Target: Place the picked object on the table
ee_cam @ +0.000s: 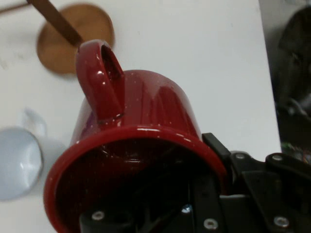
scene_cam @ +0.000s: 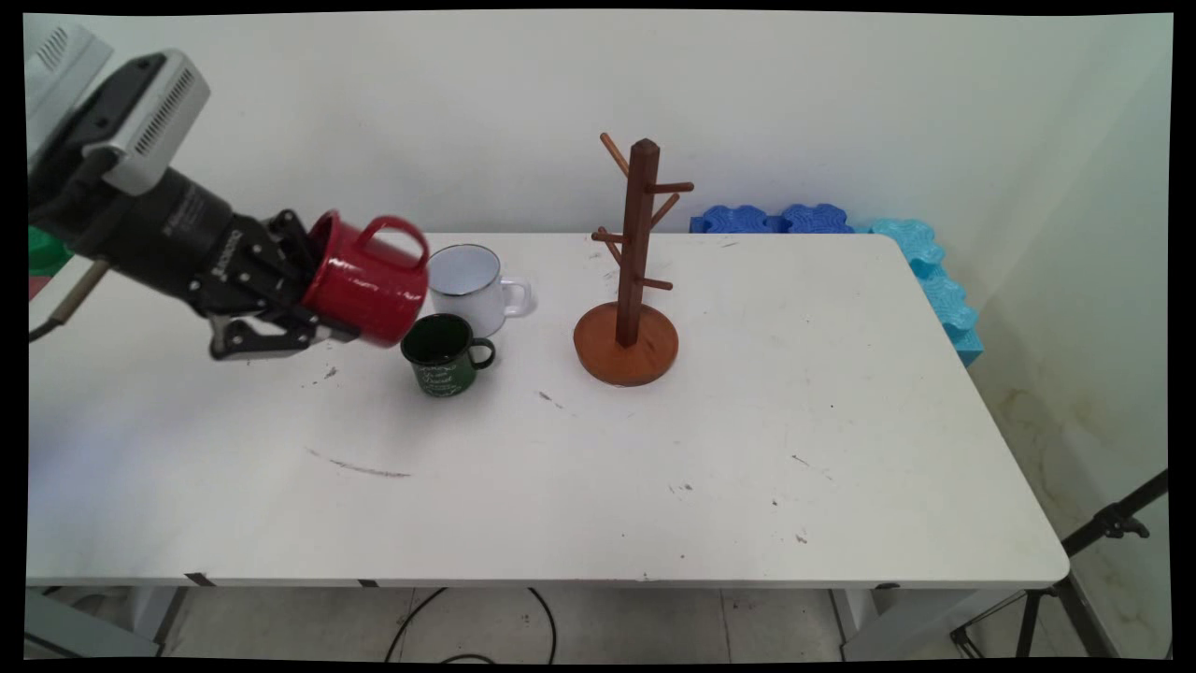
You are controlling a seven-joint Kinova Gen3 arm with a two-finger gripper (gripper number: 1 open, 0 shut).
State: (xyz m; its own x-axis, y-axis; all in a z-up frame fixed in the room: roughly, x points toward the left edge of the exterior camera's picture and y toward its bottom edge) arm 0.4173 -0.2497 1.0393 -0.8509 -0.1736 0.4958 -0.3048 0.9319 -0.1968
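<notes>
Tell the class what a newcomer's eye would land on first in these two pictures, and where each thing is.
First comes the glossy red mug, held tipped on its side above the table's left part by the black gripper, one finger inside its rim. Just right of it stand a white mug and, nearer the camera, a dark green mug. Farther right, the brown wooden mug tree stands with bare pegs.
</notes>
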